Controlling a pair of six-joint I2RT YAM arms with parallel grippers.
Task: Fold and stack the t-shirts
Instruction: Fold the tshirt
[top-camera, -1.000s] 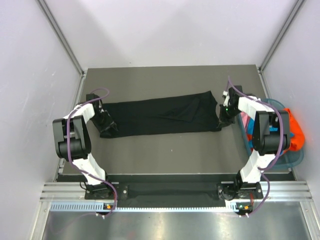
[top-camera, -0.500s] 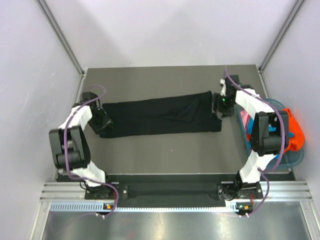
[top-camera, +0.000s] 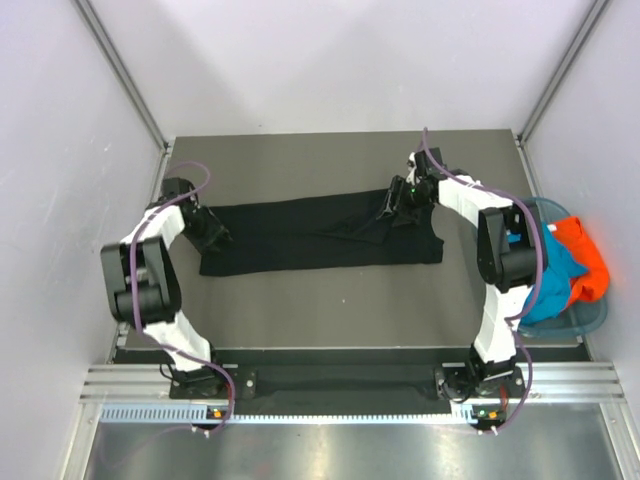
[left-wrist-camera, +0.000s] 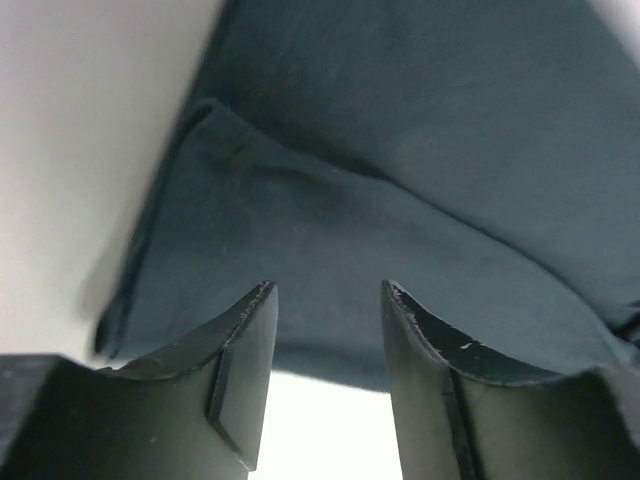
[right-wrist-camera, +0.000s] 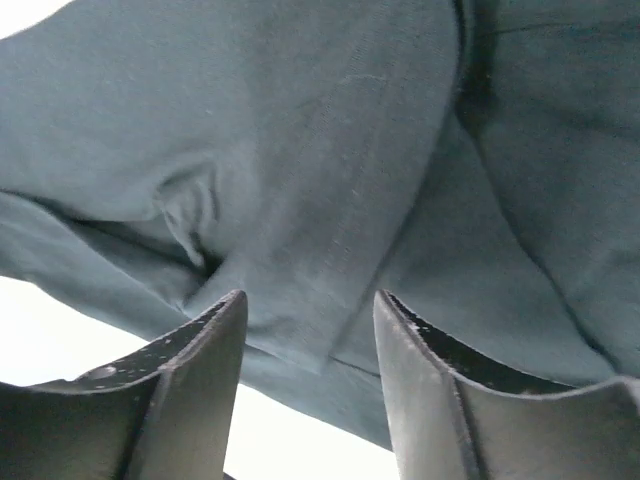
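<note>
A black t-shirt (top-camera: 310, 235) lies on the dark table (top-camera: 330, 160) as a long strip folded lengthwise, running left to right. My left gripper (top-camera: 215, 232) sits low at the strip's left end. In its wrist view the gripper (left-wrist-camera: 325, 290) is open, with the cloth (left-wrist-camera: 400, 150) just beyond the tips and nothing between them. My right gripper (top-camera: 392, 205) hovers over the strip's upper right part, near a crease. It too is open (right-wrist-camera: 310, 298), above wrinkled cloth (right-wrist-camera: 300, 120). A teal t-shirt (top-camera: 555, 275) and an orange t-shirt (top-camera: 585, 260) sit heaped in the basket.
A translucent blue-green basket (top-camera: 585, 322) stands at the table's right edge beside the right arm. Grey walls close in the table on three sides. Bare table shows behind and in front of the black strip.
The right gripper has let go of the strip's right end, opened, and moved left and back over the cloth. The left gripper has shifted slightly back at the left end.
</note>
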